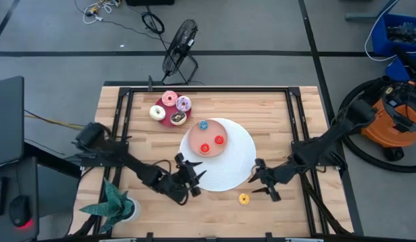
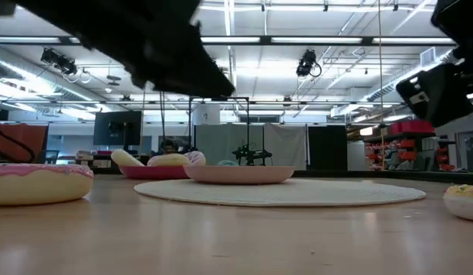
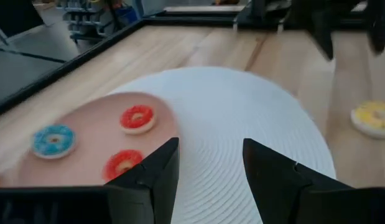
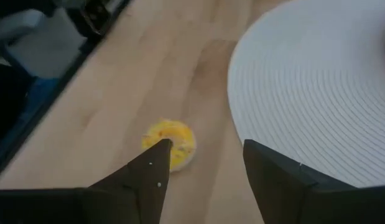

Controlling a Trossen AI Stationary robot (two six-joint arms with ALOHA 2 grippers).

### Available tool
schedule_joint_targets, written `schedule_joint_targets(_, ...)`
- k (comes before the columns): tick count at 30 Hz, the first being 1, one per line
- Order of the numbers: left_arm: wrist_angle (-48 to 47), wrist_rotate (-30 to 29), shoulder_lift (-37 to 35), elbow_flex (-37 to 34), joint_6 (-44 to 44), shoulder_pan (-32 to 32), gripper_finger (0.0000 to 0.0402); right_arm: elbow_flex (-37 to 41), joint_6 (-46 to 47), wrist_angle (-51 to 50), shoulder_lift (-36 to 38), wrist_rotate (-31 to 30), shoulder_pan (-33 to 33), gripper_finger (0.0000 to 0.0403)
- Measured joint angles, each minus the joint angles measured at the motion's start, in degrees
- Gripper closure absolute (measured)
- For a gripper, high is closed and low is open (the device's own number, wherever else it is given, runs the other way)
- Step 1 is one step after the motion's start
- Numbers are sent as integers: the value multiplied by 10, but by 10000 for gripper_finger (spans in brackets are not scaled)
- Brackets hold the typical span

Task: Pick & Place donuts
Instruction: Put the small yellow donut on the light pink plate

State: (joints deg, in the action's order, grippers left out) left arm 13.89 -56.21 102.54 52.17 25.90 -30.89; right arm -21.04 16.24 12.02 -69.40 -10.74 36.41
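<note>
Overhead, both dark grippers were seen open and empty: the left gripper [image 1: 192, 176] over the big white ribbed disc [image 1: 234, 168], the right gripper [image 1: 261, 180] near the tiny yellow toy donut [image 1: 244, 198].

Both arms reach inward, the left end effector [image 1: 192, 176] and right end effector [image 1: 259, 180] apparently open and empty.

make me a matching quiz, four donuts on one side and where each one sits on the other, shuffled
Donuts:
1. yellow donut
2. blue donut
3. purple donut
4. red donuts

Places:
A. crimson plate, with the larger donuts
B. bare wood, off the white disc
C. salmon plate, a pair
D. salmon plate, toward the crimson plate

Pairs: 1-B, 2-D, 3-A, 4-C
</note>
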Motion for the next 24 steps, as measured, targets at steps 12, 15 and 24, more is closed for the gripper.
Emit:
schedule_joint_targets(12, 62, -8, 59, 0, 7, 7, 220, -110, -32, -7, -207, 67, -2, 191)
schedule_joint_targets(15, 64, -8, 58, 1, 5, 4, 220, -123, -32, -3, -238, 72, -4, 199)
schedule_joint_targets(24, 66, -8, 58, 1, 8, 1, 220, -128, -54, -14, -243, 81, -6, 309)
